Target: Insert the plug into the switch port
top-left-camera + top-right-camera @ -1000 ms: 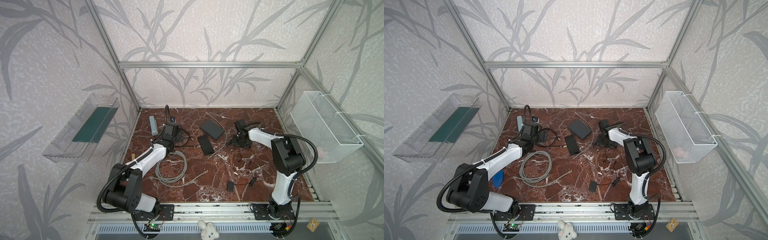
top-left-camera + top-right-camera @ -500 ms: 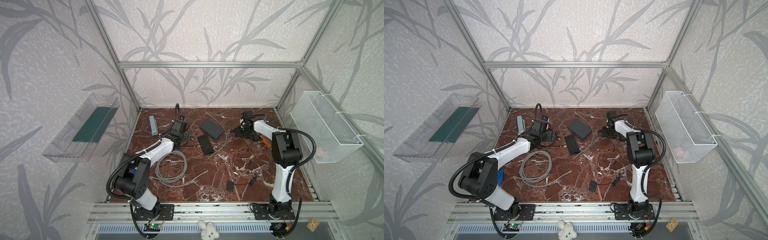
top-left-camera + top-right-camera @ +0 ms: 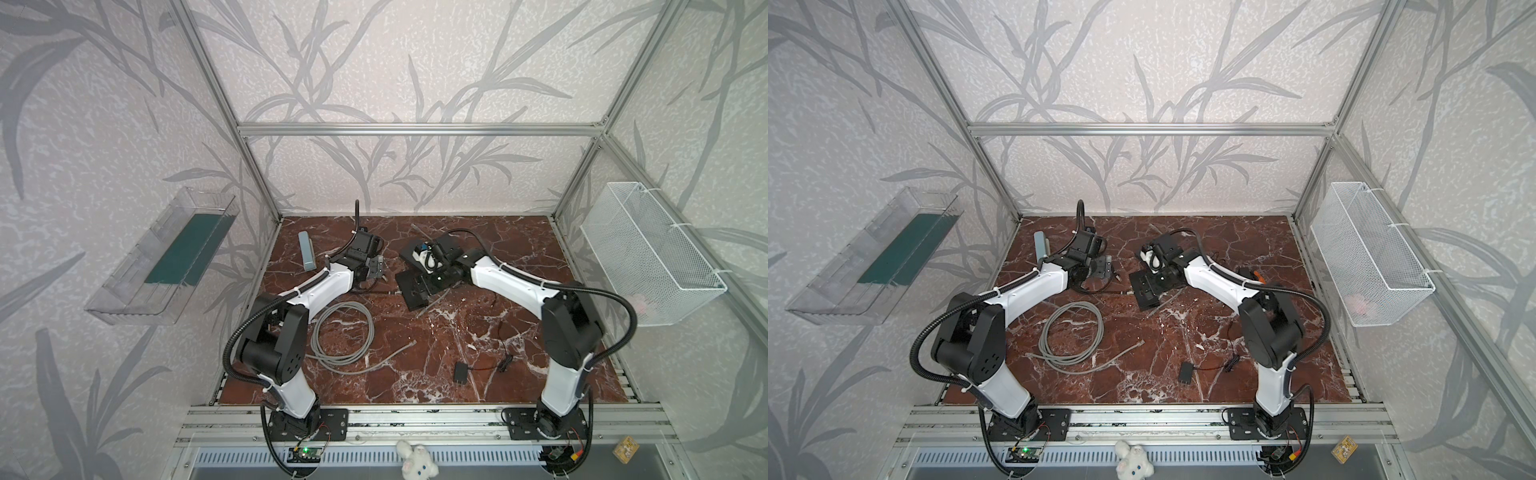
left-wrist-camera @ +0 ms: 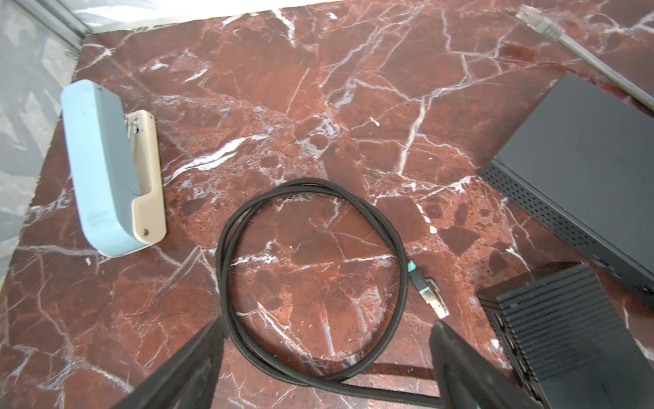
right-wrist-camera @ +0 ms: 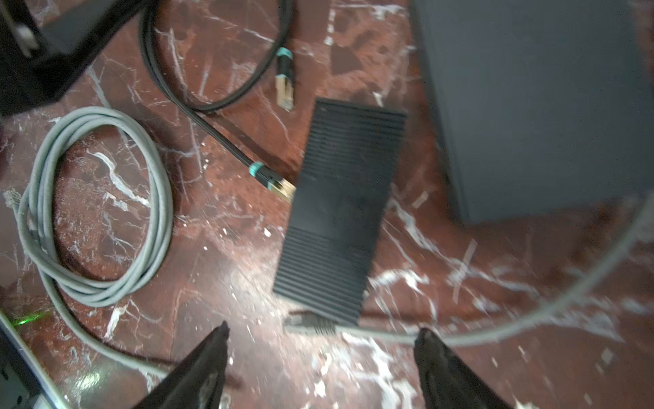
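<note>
Both wide open and empty: left pincer (image 4: 327, 325) above coiled black braided cable (image 4: 311, 186), right pincer (image 5: 322, 331) above grey plastic plug (image 5: 308, 324).

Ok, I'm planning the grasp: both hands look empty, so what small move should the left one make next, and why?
Probably shift the left hand sideways over the gold-tipped plug of the black cable, then lower. Its jaws stand open and empty; the plug lies loose on the marble, off centre near one finger, with the ribbed switch just beside it.
</note>
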